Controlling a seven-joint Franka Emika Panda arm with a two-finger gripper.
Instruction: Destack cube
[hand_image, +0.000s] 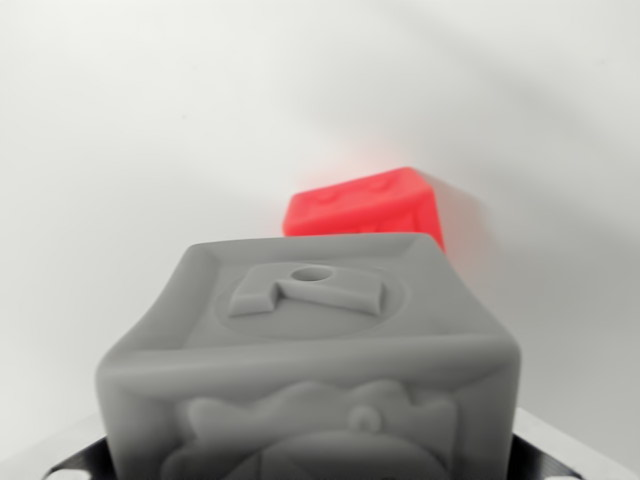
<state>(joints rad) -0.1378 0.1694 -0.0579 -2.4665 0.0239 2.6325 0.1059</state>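
A grey cube (310, 360) with raised relief shapes on its faces fills the lower middle of the wrist view, very close to the camera. Behind it, a red cube (365, 205) lies tilted on the white surface, its lower part hidden by the grey cube. I cannot tell whether the two cubes touch. Only black-and-white parts of the gripper body (72, 464) show at the bottom corners. The fingers are hidden behind the grey cube, so their stance cannot be seen.
A plain white surface (150, 130) spreads around both cubes, with a soft shadow to the right of the red cube.
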